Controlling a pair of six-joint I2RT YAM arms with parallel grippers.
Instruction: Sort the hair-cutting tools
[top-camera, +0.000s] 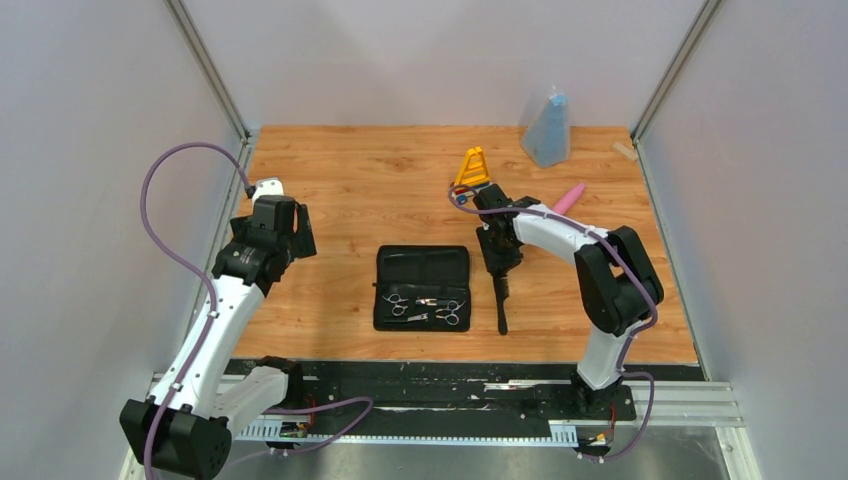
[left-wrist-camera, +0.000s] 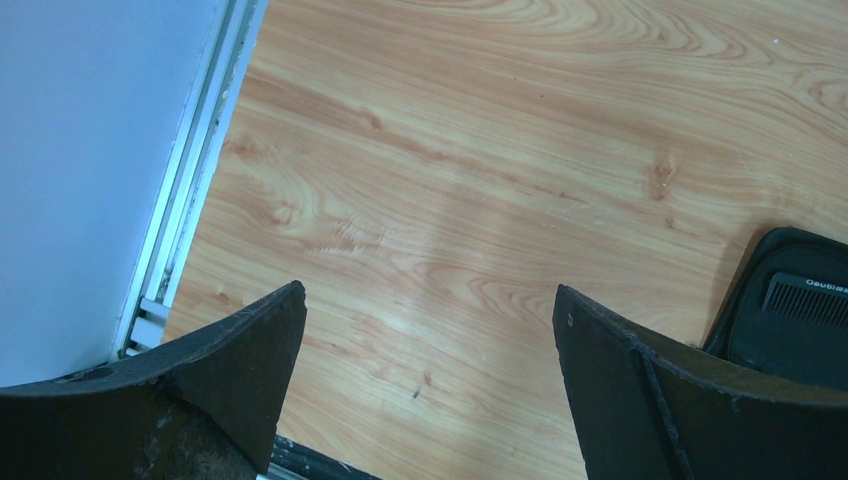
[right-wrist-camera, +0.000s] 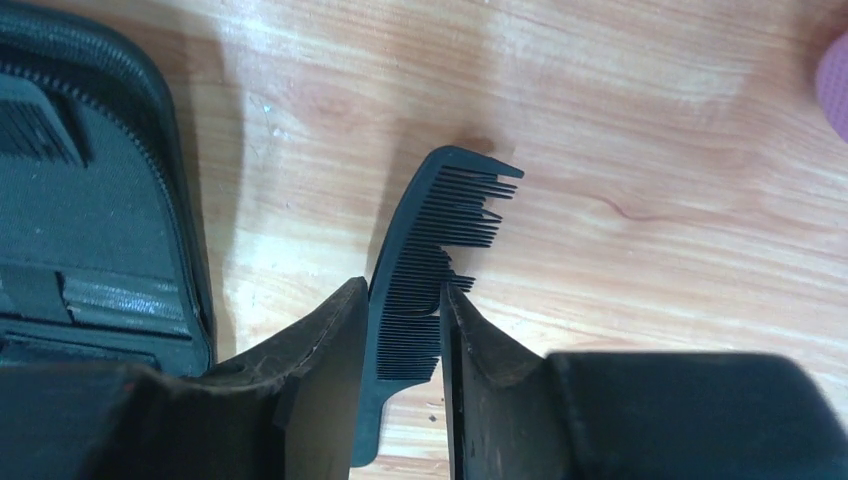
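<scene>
1. A black soft zip case (top-camera: 380, 320) is laid open at the middle of the table. One pair of slim silver metal scissors (top-camera: 397, 302) and a second pair (top-camera: 449, 311) are seen side by side in its nearer half.
2. A flat black plastic comb (left-wrist-camera: 805, 298) is tucked into the farther half of the case, apart from the scissors.
3. A black plastic comb with a handle (right-wrist-camera: 440, 215) is found on the table just right of the case. It is pinched across its toothed part by the right gripper (right-wrist-camera: 405, 290), whose jaws are drawn narrow with a finger against each side.
4. The left gripper (left-wrist-camera: 430, 330) is held spread wide above bare wood near the left wall, with nothing between its fingers.
5. The table (top-camera: 340, 190) is surfaced in light wood grain. A yellow-orange toy (top-camera: 472, 168), a pink tapered wand (top-camera: 568, 198) and a blue-tinted plastic bag (top-camera: 547, 128) are placed toward its far right.
6. The table is enclosed by plain pale walls (top-camera: 100, 120) with metal rails at the corners.
</scene>
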